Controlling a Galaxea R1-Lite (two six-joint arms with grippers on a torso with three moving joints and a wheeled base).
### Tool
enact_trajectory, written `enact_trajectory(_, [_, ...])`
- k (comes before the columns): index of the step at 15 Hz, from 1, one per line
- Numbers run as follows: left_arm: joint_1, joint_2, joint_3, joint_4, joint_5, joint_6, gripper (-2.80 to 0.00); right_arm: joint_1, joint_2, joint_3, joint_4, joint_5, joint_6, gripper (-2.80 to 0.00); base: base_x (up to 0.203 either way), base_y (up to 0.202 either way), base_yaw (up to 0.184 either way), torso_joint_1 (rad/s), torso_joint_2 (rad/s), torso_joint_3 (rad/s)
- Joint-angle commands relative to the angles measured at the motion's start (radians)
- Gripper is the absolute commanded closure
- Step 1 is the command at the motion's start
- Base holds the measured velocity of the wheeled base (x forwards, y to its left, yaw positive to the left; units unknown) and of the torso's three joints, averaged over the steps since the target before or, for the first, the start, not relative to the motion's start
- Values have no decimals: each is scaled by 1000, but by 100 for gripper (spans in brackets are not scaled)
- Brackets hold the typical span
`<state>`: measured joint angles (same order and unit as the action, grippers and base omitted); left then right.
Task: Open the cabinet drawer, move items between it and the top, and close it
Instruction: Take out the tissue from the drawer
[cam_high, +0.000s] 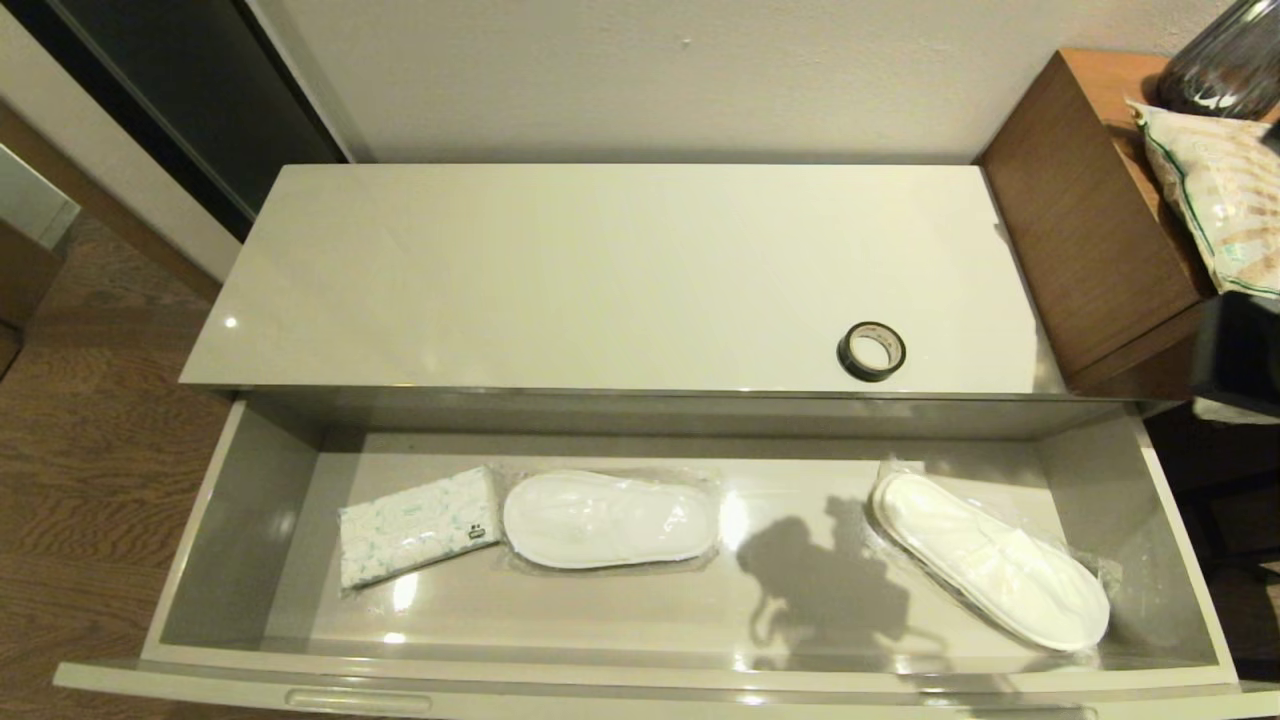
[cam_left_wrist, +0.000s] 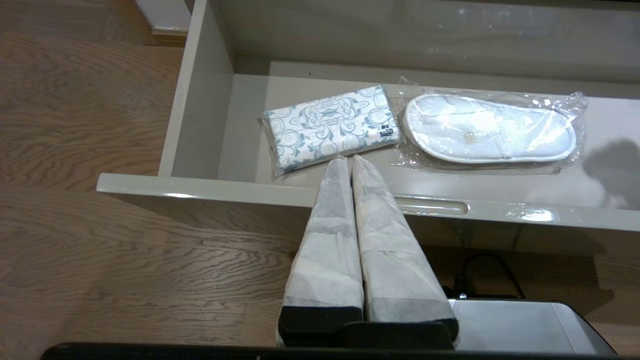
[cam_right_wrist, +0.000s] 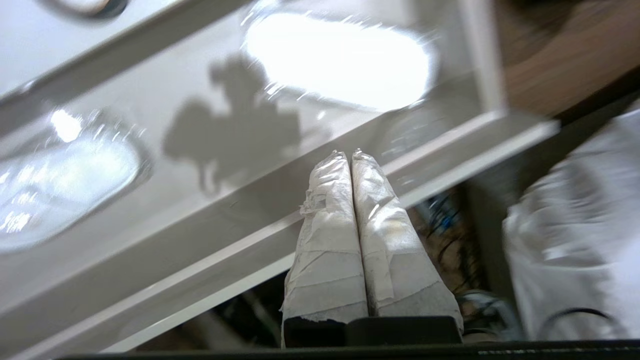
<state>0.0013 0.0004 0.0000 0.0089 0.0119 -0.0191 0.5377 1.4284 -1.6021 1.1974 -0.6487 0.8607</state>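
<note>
The cabinet drawer (cam_high: 250, 560) is pulled wide open below the glossy cream top (cam_high: 560, 280). A black tape roll (cam_high: 871, 351) with a pale core lies flat on the top near its front right edge. A white tissue pack (cam_high: 418, 525) with blue print, the tissue pack (cam_left_wrist: 330, 127), lies in the drawer's left part. My left gripper (cam_left_wrist: 348, 159) is shut and empty, held in front of the drawer's front edge near the pack. My right gripper (cam_right_wrist: 348, 155) is shut and empty, outside the drawer's right front corner. Part of my right arm shows at the right edge of the head view.
Two wrapped white slippers lie in the drawer, one in the middle (cam_high: 610, 519) and one at the right (cam_high: 990, 571). A taller brown wooden table (cam_high: 1090, 230) with a bag (cam_high: 1215, 200) stands at the right. Wooden floor (cam_high: 90, 450) lies to the left.
</note>
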Motion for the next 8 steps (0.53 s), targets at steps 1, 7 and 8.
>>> enact_trajectory(1, [0,1,-2,0,0,-1,0,18,-172,10,73,-45,53,0,0,0,0,0,0,0])
enact_trajectory(7, [0,1,0,0,0,-1,0,-208,-725,361,221,-77,69,0,0,0,0,0,0,0])
enact_trajectory(8, [0,1,-1,0,0,-1,0,-283,-830,396,227,-36,1,0,0,0,0,0,0,0])
